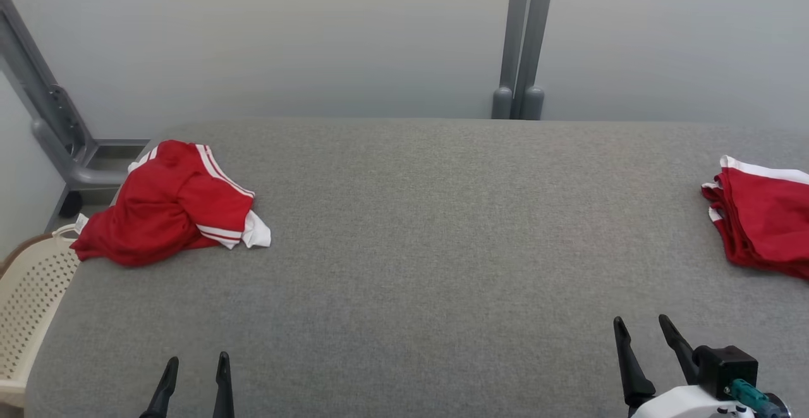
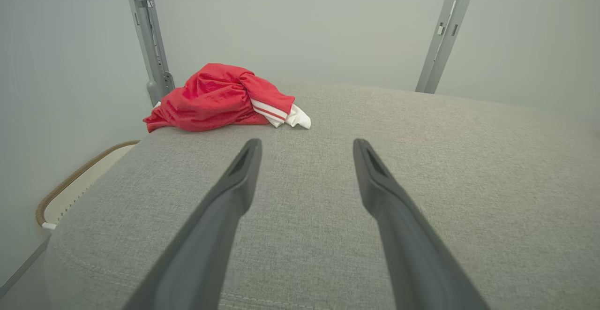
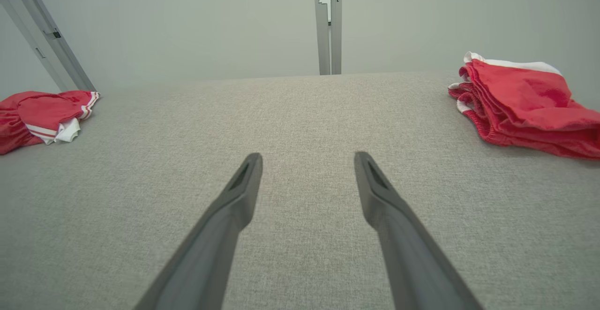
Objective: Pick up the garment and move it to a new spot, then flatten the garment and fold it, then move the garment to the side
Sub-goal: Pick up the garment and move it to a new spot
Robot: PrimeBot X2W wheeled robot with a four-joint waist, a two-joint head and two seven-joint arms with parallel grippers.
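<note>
A big grey table (image 1: 442,247) with a soft cloth top is seen. Its far edge is set close to a pale wall (image 1: 316,26), and its corners are rounded. The red garment (image 1: 167,203) is found at the far left corner. It is bunched up in a heap, and white stripes are shown on it. The left edge of the table is reached by one end of it. Beside that edge, lower down, a cream basket (image 1: 31,298) with little holes is placed. At the right edge, a pile of folded red clothes (image 1: 765,222) is laid, partly cut off by the picture. Between the heap and the pile, a wide bare stretch of table is left open. Two grey posts (image 1: 524,38) are stood behind the far edge, and a slanted grey bar (image 1: 44,108) is seen behind the left corner.

The left gripper (image 1: 197,359) is held at the near edge, on the left side. Its two dark fingers are pointed toward the far wall. They are spread wide, and nothing is held between them. The garment is seen ahead of it and a little to the left, well apart.

The right gripper (image 1: 641,320) is held near the front on the right side, a bit further in, and is leaned slightly left. Its fingers are spread wide too, and nothing is gripped. The folded pile is well apart from it.
</note>
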